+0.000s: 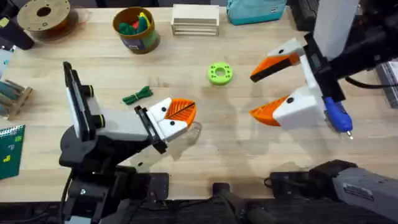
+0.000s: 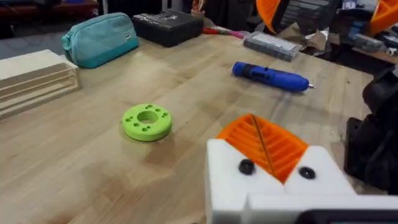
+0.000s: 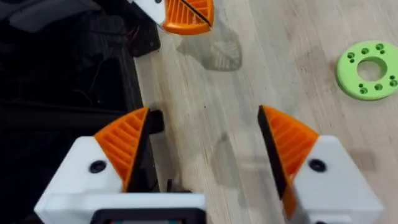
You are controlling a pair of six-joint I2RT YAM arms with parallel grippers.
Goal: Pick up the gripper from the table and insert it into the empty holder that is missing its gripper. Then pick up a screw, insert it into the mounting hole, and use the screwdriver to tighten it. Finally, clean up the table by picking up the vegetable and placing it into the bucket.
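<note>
- The left gripper [image 1: 181,113] has its jaws shut, the two orange pads [image 2: 264,144] pressed face to face with just a thin dark seam between them and nothing held.
- Each pad sits in a white holder [image 2: 249,180] with a dark screw head showing on its face.
- It hangs low over the table [image 1: 205,143], near the front edge and left of the middle.
- The right gripper [image 1: 264,93] has its jaws spread wide and empty, one orange pad on either side of bare wood in its own wrist view.
- It hangs to the right of the middle.
- The screwdriver [image 1: 336,116] lies on the table just right of the right gripper's white blocks, its metal bit pointing toward the front edge.
- The vegetable [image 1: 137,96] lies on the table just behind and left of the left gripper, apart from it.
- A green ring [image 1: 219,73] lies flat between the two grippers, farther back.
- The bucket [image 1: 135,29] stands near the far edge, with colourful toy foods inside.
- Right of it are a slatted wooden box [image 1: 195,20] and a teal pouch [image 1: 255,10]; a spool [image 1: 43,15] sits at the far left corner.
</note>
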